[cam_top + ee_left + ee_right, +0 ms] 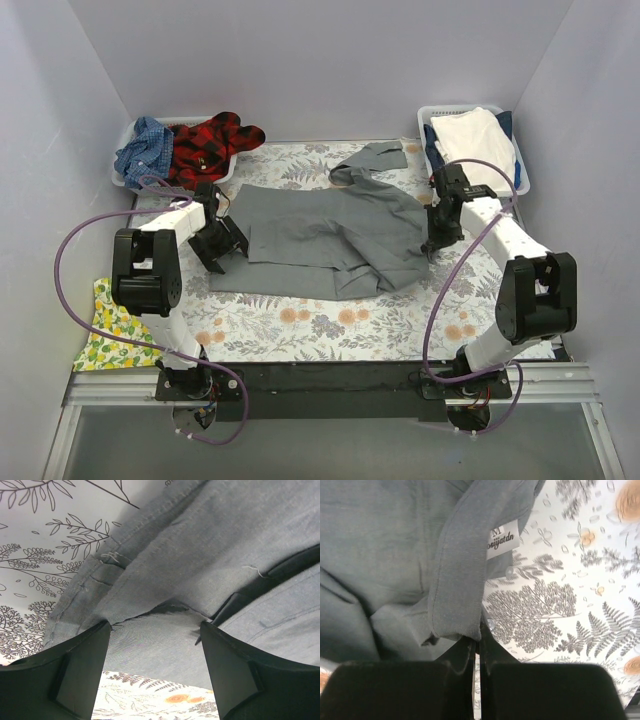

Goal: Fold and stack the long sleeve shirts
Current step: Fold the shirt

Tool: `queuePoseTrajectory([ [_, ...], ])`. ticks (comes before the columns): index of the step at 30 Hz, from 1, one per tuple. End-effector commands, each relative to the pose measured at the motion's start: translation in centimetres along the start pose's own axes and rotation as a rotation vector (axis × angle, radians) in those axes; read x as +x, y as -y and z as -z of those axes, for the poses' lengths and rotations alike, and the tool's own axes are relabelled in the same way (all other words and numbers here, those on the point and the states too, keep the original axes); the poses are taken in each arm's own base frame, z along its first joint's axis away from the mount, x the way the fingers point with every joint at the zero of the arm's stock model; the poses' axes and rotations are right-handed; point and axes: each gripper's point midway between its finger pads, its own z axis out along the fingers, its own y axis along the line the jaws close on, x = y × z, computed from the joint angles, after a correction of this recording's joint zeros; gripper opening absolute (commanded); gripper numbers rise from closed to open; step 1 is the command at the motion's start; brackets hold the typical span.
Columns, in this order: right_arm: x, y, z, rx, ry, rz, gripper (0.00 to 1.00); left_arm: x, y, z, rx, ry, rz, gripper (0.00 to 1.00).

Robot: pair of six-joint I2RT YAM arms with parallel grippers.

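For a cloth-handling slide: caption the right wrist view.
Right jaws shut on the collar of the grey shirt, beside its white neck label, over the fern-print cover.

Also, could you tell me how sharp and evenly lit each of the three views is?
Top external view: soft even light, grey shirt sharp, only faint shadows on the table cover. Left wrist view: shirt stitching crisp, left fingers dark and featureless. Right wrist view: neck label legible, right fingers a black blur.
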Motion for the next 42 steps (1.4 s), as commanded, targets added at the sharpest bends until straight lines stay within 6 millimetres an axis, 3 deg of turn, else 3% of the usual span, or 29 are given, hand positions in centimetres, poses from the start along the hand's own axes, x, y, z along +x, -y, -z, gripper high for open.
queuePoseTrajectory([
  [1,3.3,1.8,0.8,0.011,-0.081,-0.102,0.01,0.8,-2.3,-2.9,-0.095,-0.032,0.008,0.73],
  [10,11.0,5.0,-0.8,0.115,-0.302,-0.301,0.01,1.0,-3.0,-3.3,-0.125,-0.033,0.017,0.73],
  [15,12.4,6.5,-0.1,0.171,-0.35,-0.35,0.02,1.1,-4.1,-3.3,-0.146,-0.034,0.036,0.73],
  [16,12.3,6.6,0.2,0.182,-0.348,-0.357,0.13,1.2,-4.5,-3.3,-0.158,-0.036,0.041,0.73],
  [18,11.9,7.1,1.2,0.213,-0.309,-0.379,0.2,1.1,-4.8,-3.1,-0.156,-0.033,0.057,0.73],
  [19,11.4,7.1,1.5,0.215,-0.281,-0.4,0.35,1.0,-4.7,-2.9,-0.146,-0.026,0.058,0.73],
  [26,6.2,7.0,4.7,0.152,-0.031,-0.437,0.66,0.3,-3.2,-1.8,-0.083,-0.013,0.05,0.73],
  [34,1.9,3.7,4.9,-0.078,0.071,-0.367,0.7,-0.8,-2.5,-1.3,-0.064,0.011,0.039,0.73],
  [42,1.8,2.1,2.6,-0.147,-0.032,-0.336,0.71,-0.3,-2.1,-1.6,-0.038,-0.01,0.039,0.73],
])
